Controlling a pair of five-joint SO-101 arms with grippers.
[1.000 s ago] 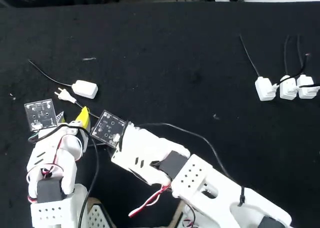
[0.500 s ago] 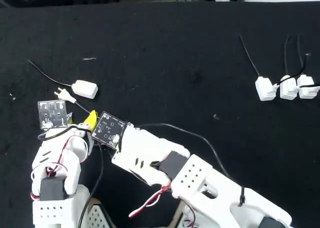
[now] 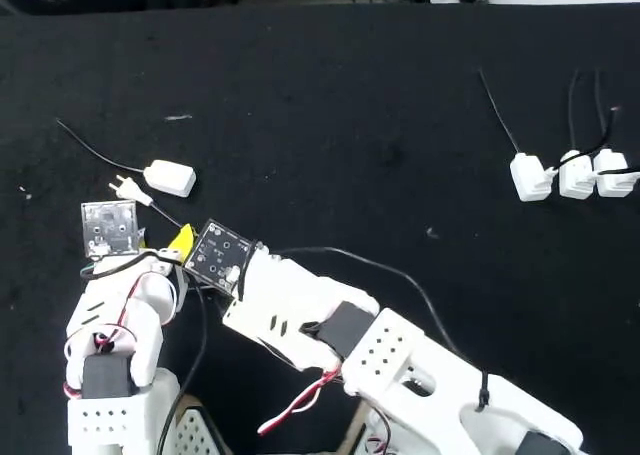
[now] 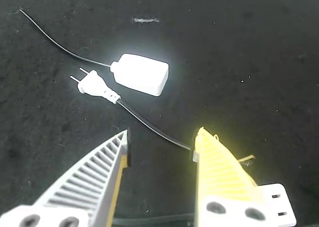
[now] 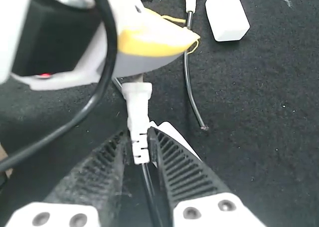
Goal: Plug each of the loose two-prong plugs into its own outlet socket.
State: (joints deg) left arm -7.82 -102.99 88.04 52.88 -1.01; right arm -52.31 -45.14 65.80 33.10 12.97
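Item: loose plug [image 3: 125,188], white, two-prong, lay on the black table [image 3: 350,95] at the left of the high view, just above the left pincer [image 4: 162,132]. Its long axis ran upper left to lower right, prongs at the upper-left end, thin cord [image 4: 149,128] trailing back toward that pincer's yellow finger [image 3: 181,240]. State of left pincer: part open, empty, the nearer of the two to this plug. Adjacent: socket block [image 3: 170,178], white, just beside the plug on its right, not touching; which end took the prongs could not be told. Also: right pincer [image 5: 139,134], narrow, clamped on a second plug [image 5: 136,102] whose prong end was hidden under the yellow finger, likely close enough to crowd any reach. Far right: three further socket blocks [image 3: 575,175], corded, close together.
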